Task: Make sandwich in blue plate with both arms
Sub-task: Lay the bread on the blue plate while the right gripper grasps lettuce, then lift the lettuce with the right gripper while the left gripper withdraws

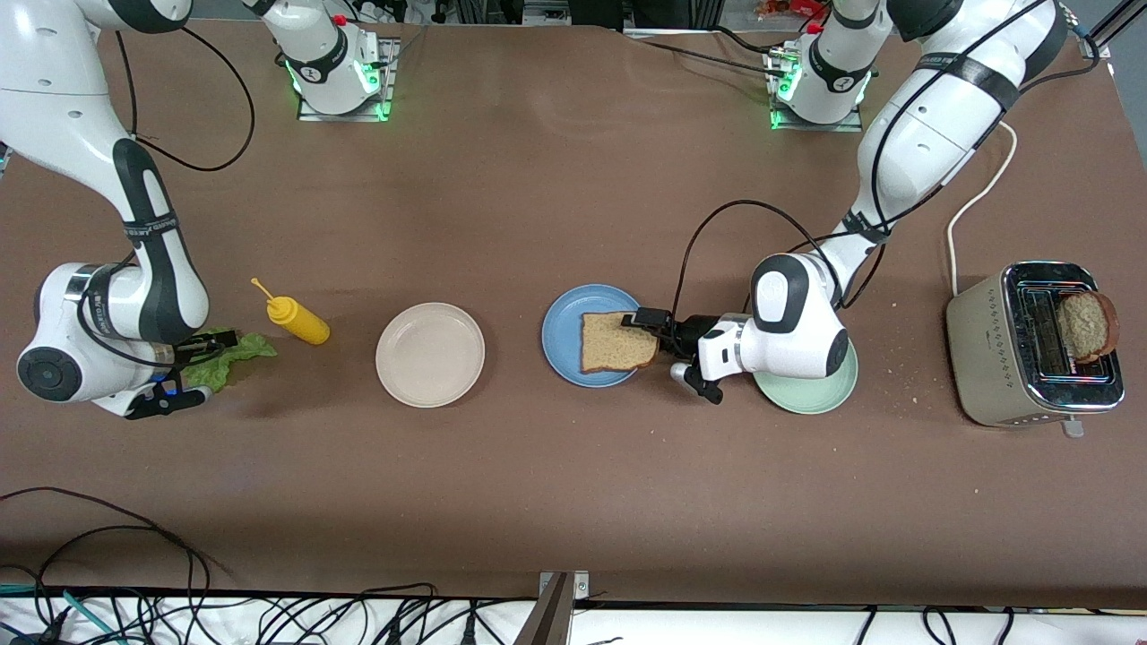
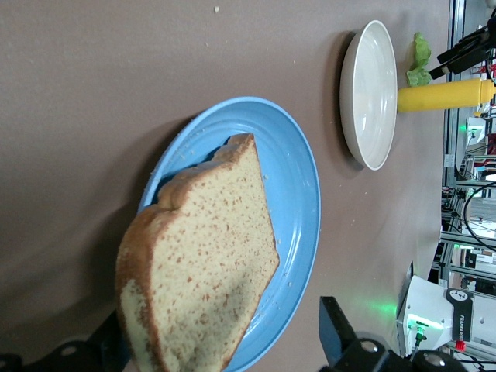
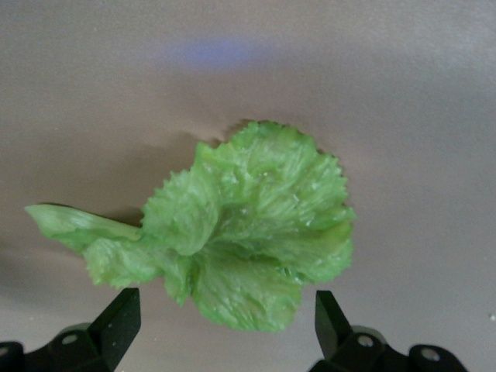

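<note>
**Bread slice at blue plate, lettuce leaf on bench**

While resting partly on the blue plate (image 1: 564, 333) and overhanging its rim toward the left arm's end, bread slice (image 1: 615, 342) sits tilted, with the open left gripper at one edge. Right gripper (image 1: 199, 367) low over the lettuce leaf (image 1: 229, 355), fingers apart on either side of it. Lettuce flat on the bench (image 1: 556, 484), beside a yellow mustard bottle (image 1: 297, 321). Beige plate (image 1: 430, 355) between bottle and blue plate. Pale green plate (image 1: 811, 394) under the left wrist. Second bread slice (image 1: 1086, 326) standing in the toaster (image 1: 1035, 356).

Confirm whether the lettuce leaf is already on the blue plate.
No, the lettuce leaf lies on the table by the mustard bottle; the blue plate holds only a bread slice.
</note>
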Available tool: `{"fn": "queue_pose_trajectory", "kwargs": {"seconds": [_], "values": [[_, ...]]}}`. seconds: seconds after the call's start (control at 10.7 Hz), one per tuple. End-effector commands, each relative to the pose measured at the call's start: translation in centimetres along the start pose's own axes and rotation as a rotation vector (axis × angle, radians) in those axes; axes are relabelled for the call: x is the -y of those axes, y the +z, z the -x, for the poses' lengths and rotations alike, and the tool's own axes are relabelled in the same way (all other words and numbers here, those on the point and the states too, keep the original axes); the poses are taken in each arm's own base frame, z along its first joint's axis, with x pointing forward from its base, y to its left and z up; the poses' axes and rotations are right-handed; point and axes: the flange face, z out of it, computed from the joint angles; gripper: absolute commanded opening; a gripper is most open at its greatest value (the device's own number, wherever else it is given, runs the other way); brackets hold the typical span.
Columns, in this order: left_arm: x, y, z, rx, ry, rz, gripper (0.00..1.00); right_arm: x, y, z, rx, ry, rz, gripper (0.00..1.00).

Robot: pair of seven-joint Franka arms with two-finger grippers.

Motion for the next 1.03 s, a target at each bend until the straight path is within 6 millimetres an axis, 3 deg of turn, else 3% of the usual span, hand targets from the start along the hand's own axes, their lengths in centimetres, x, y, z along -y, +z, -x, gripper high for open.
{"fn": "queue_pose_trajectory", "kwargs": {"seconds": [0.0,0.09,0.19,0.37,0.47,0.75,0.93], "values": [[-1.3,-3.0,-0.2,-0.005,0.090,-0.086,1.00,-0.4,1.4,-0.3,-0.011,-0.067,0.016,1.00],[-1.7,-4.4,-0.3,0.009,0.136,-0.140,1.00,-0.3,2.1,-0.5,-0.003,-0.077,0.012,1.00],[-1.4,-5.5,-0.4,0.024,0.176,-0.196,1.00,-0.3,2.6,-0.7,-0.004,-0.081,0.010,0.91],[-0.8,-7.8,-0.6,0.044,0.229,-0.304,1.00,0.0,2.6,-0.7,0.005,-0.084,0.008,0.29],[-1.0,-9.5,-0.8,0.045,0.232,-0.359,1.00,0.0,2.4,-0.7,0.005,-0.083,0.009,0.04],[-2.2,-16.8,-0.5,0.047,0.214,-0.516,1.00,-0.1,2.0,-0.7,-0.003,-0.083,0.012,0.00],[-4.0,-22.1,0.3,0.058,0.201,-0.556,1.00,-0.2,0.5,-0.6,-0.017,-0.080,0.020,0.00]]}}
